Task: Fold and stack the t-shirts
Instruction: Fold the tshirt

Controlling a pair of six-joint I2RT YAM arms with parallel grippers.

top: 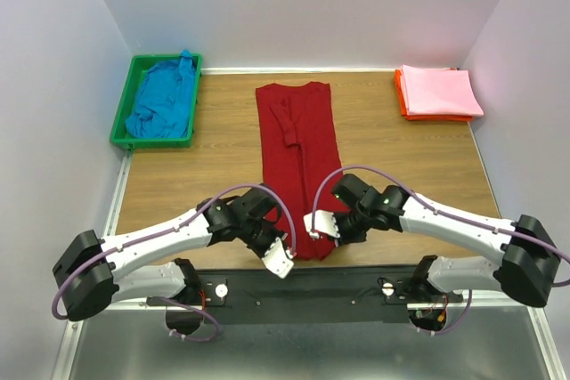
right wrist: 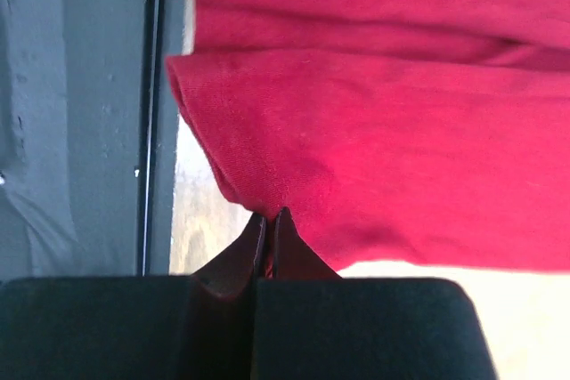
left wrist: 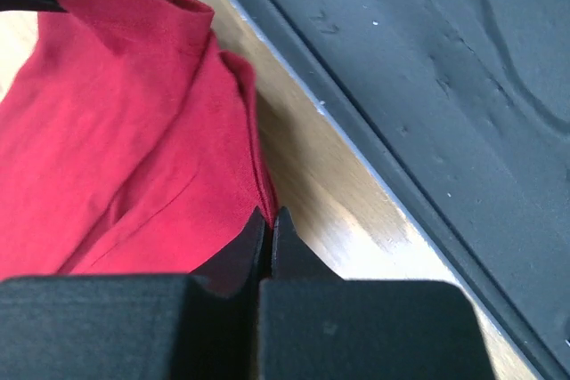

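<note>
Clamping one red t-shirt [top: 298,153], probably: four fingers [left wrist: 236,260].

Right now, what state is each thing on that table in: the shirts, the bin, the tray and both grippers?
dark red t-shirt: folded into a long strip, flat on the table.
bright blue t-shirt: crumpled, unfolded, in the bin.
light pink t-shirt: folded, on the tray.
green bin: upright, holding the blue shirt.
orange tray: flat, under the pink shirt.
left gripper: shut on the red shirt's near edge.
right gripper: shut on the same edge.

Bare table [top: 223,157] beside dark red t-shirt [top: 298,157]; green bin [top: 151,142] far left
</note>
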